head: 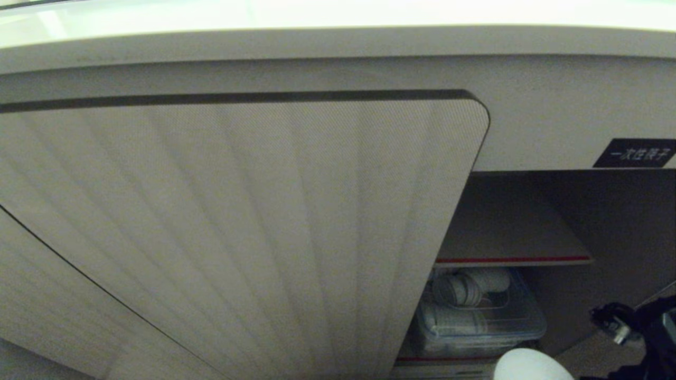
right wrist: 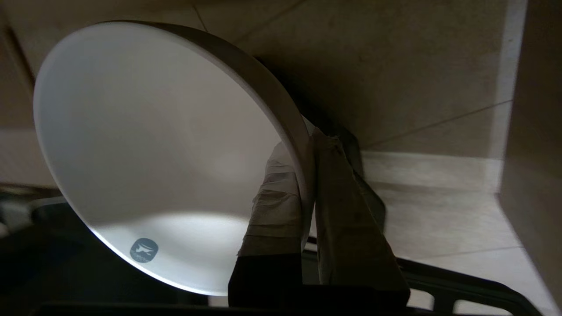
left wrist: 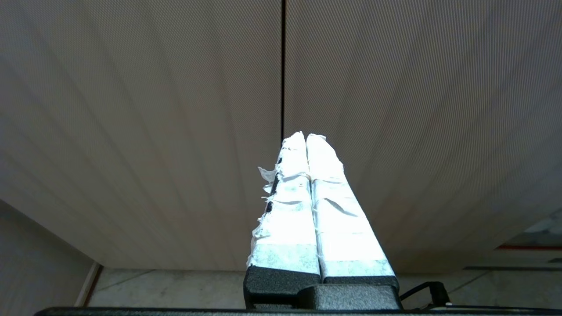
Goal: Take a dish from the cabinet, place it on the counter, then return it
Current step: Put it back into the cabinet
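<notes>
Below open cabinet, right gripper pinches dish rim; dish mostly cut off, apparently tilted.

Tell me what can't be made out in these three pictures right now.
- Counter: head view shows only a washed-out strip, cut off by the top edge; what stands on it is hidden.
- Cabinet interior: ribbed door covers most of it; contents of the clear bin are unclear.
- Dish: only partly shown in the head view, at the bottom edge; the right tool clamps its rim.
- Left tool: shut, facing the doors; little else shows.
</notes>
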Tool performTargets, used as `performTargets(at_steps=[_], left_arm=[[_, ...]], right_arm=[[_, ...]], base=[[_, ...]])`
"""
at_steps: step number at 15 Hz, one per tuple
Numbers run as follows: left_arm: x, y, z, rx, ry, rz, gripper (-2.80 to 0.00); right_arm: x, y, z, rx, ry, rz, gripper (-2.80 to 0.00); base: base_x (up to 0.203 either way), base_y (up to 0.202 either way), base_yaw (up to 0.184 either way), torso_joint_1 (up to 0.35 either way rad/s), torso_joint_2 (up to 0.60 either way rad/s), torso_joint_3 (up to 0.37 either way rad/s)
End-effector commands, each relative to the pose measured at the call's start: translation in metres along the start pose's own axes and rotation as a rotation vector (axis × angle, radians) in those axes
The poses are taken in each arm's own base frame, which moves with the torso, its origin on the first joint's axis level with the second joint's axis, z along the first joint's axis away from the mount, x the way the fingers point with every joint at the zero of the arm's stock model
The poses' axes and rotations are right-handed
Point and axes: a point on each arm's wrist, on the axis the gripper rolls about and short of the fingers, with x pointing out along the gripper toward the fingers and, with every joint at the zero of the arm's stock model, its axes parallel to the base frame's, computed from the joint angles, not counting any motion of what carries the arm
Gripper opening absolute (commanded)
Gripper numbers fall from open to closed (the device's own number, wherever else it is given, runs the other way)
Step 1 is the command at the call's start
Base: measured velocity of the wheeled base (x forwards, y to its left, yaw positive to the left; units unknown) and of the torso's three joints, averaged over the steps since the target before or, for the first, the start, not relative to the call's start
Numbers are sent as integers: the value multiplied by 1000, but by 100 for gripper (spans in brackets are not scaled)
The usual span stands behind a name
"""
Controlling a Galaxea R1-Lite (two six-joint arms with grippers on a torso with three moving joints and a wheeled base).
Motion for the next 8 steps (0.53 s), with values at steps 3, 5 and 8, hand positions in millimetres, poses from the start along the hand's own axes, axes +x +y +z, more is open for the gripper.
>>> performTargets(at_steps=[3, 5, 8], left_arm=[[0, 0, 0, -1, 0, 2, -280], [0, 0, 0, -1, -2, 0, -280], [0, 0, 0, -1, 0, 0, -280]], right_arm=[[10, 5, 13, 91, -30, 18, -280], [12, 9, 23, 134, -42, 23, -280], [13, 14, 35, 159, -73, 17, -280]], base=[[0, 0, 0, 0, 0, 0], [0, 0, 0, 0, 0, 0], [0, 0, 0, 0, 0, 0]])
